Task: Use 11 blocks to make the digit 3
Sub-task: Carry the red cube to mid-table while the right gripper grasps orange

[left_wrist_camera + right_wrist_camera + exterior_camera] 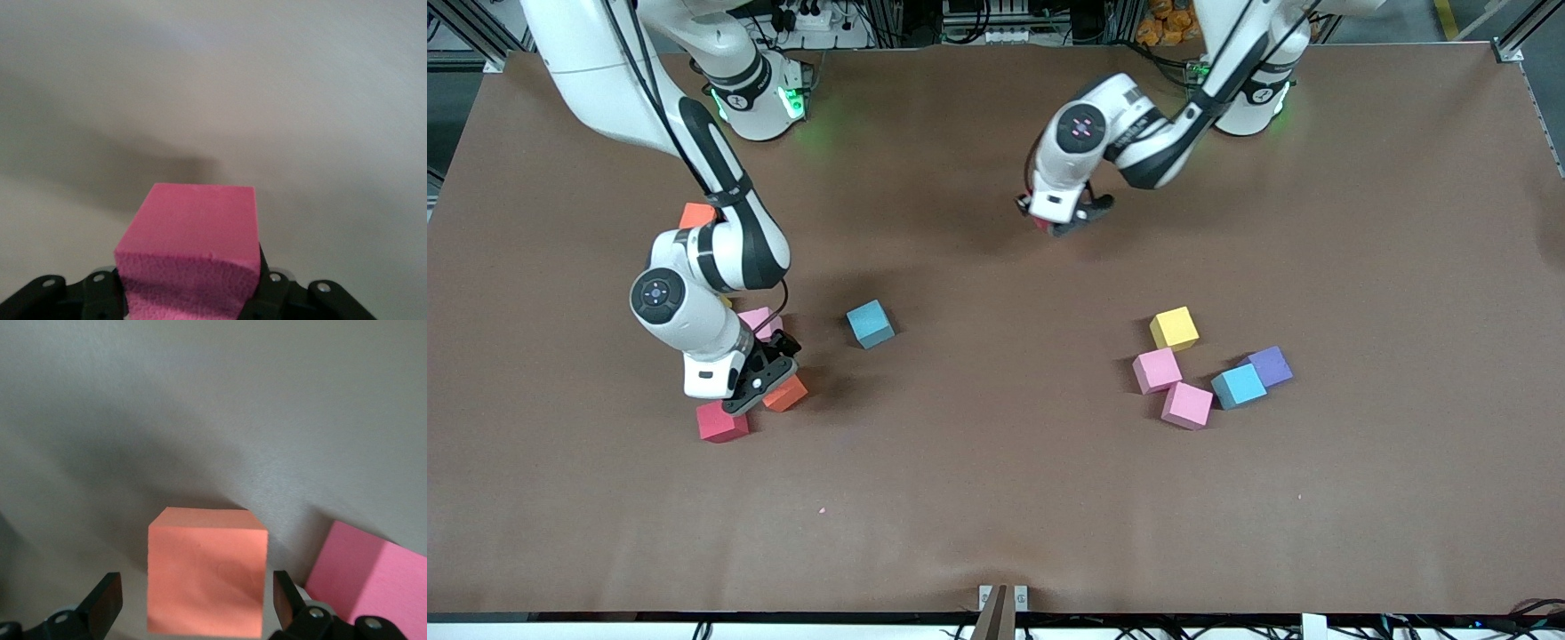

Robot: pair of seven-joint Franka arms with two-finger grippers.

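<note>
Front view, left gripper [1060, 220] grasping red block [190, 250], right gripper [769, 378] fingers released astride orange block [205, 577].

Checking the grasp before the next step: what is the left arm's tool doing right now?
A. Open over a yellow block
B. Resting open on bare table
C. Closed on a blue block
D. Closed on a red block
D. The left wrist view shows the left tool clamped on a red block, its fingers tight against both sides; in the front view a bit of red shows under that tool.
</note>
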